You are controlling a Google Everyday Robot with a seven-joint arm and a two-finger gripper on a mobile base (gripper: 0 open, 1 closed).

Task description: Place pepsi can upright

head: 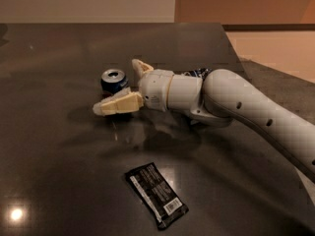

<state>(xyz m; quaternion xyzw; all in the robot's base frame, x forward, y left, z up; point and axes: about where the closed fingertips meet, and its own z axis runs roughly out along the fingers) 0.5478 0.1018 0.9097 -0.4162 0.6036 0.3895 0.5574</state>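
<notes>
The pepsi can (112,79), dark blue with a silver top, stands upright on the dark table (54,171) left of centre. My gripper (114,86) reaches in from the right at the end of the white arm (246,107). Its cream fingers are spread open around the can. One finger (117,104) lies in front of the can and the other (140,66) behind it to the right. Neither finger looks pressed against the can.
A flat black wrapper with a barcode (156,194) lies on the table in front of the arm. A bit of a blue-and-white bag (197,73) shows behind the wrist. The table's right edge (235,53) runs back beside the arm.
</notes>
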